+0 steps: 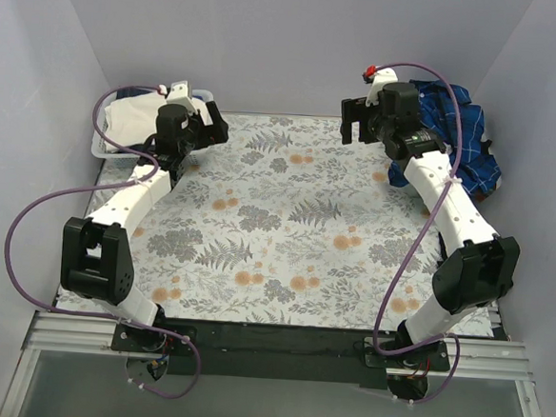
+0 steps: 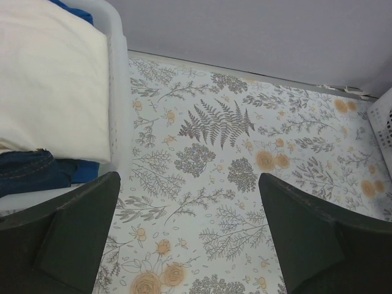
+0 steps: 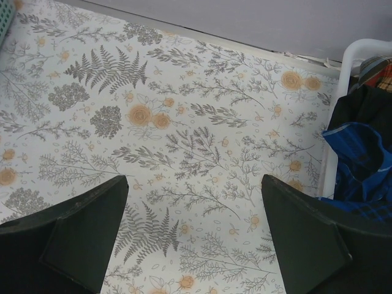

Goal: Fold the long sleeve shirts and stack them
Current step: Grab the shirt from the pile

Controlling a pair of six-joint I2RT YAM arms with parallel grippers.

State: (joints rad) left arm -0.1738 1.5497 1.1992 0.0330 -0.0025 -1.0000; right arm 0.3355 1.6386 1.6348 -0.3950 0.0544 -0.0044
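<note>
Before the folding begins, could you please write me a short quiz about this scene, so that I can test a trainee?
1. Fill in: the top cloth in the left basket is ___ in colour.
2. Where is the blue plaid shirt? A: in the right basket. B: in the left basket. C: in neither basket.
3. True or false: the left claw and the right claw are both open and empty.

Key: 1 cream; 2 A; 3 true.
</note>
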